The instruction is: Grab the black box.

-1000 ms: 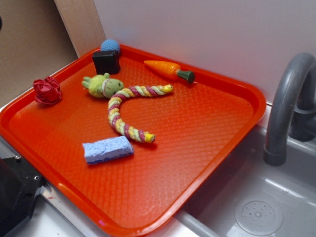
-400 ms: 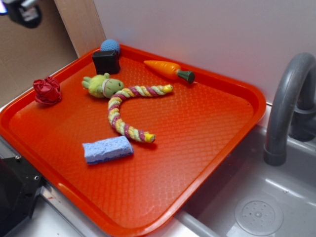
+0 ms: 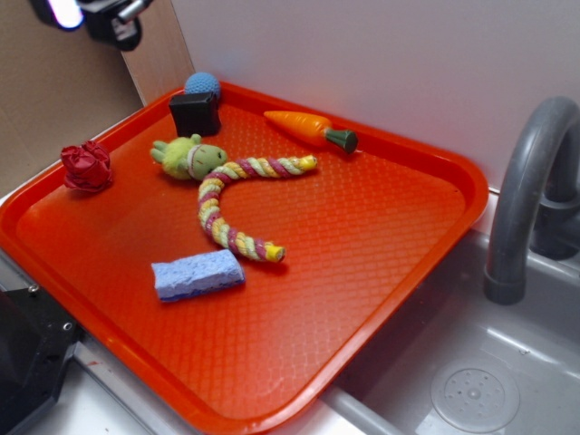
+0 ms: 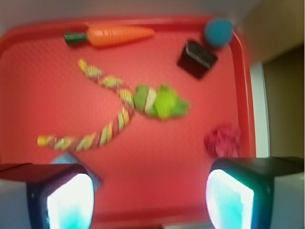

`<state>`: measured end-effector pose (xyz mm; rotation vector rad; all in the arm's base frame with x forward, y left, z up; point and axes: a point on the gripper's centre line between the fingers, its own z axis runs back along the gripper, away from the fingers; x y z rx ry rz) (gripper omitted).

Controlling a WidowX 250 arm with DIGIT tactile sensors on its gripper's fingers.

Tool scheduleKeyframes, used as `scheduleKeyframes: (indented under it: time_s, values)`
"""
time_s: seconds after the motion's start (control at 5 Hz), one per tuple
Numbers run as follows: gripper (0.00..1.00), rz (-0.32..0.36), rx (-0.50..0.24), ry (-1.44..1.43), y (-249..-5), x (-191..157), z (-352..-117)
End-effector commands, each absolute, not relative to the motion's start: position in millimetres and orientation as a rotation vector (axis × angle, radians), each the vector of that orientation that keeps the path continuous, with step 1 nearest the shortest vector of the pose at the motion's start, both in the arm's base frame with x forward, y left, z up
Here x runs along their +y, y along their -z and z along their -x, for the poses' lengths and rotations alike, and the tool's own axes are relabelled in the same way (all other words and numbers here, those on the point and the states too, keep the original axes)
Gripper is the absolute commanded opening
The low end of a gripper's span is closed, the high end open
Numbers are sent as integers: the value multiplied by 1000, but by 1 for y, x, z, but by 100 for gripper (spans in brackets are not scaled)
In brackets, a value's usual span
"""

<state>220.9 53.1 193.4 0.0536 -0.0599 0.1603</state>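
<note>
Wrist view: the gripper (image 4: 150, 198) hangs open and empty high above the tray (image 4: 28, 95); the black box (image 4: 197, 58) is close to the blue ball (image 4: 218, 32).

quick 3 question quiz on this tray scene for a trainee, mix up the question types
1. True or false: the pincer is shut on the black box.
2. Multiple choice: what sits right behind the black box in the tray's far corner? A) the carrot B) the blue ball C) the sponge
3. Fill in: the red cloth lies near the tray's ____ rim in the exterior view.

Key: 1 false, the jaws stand open and empty above the tray. 2 B. 3 left.
</note>
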Motion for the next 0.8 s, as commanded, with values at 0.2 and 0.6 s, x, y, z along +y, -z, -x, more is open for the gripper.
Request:
scheduleKeyframes:
  time_s: [0.2,0.6]
  values:
    - [100,-90,-47,-209,-168,115,-284]
    - [100,-91,-84,-60,-150,130,-305]
